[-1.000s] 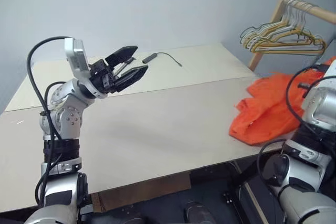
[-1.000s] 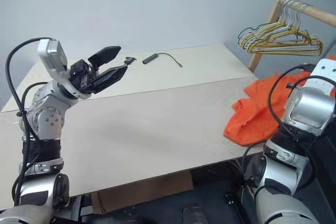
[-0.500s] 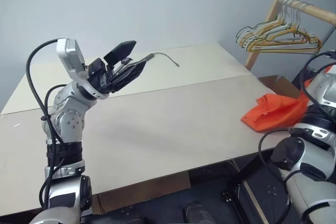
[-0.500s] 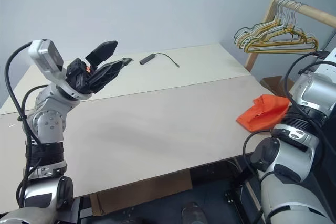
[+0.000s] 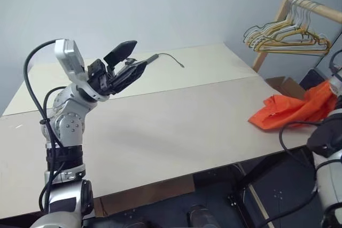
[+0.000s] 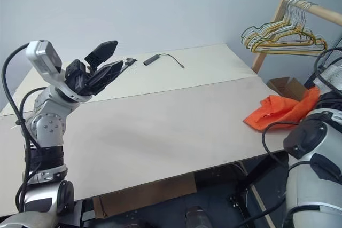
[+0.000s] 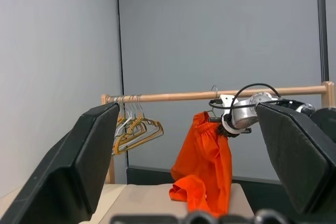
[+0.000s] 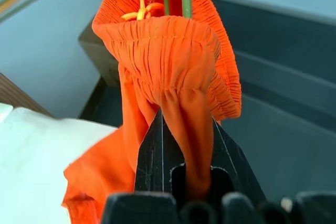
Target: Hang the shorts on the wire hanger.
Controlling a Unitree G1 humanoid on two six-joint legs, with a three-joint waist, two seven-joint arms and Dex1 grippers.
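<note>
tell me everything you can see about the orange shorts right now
The shorts are bright orange, thin, soft-looking fabric with a gathered elastic waistband and an orange drawstring knot inside it. The right claw is shut on a bunched fold just below the waistband, lifting that end so the opening gapes; a thin green rod passes through the opening. From there the fabric hangs and drapes down, crumpled, and its lower end lies on the right edge of the table. Behind them runs the wooden rail.
</note>
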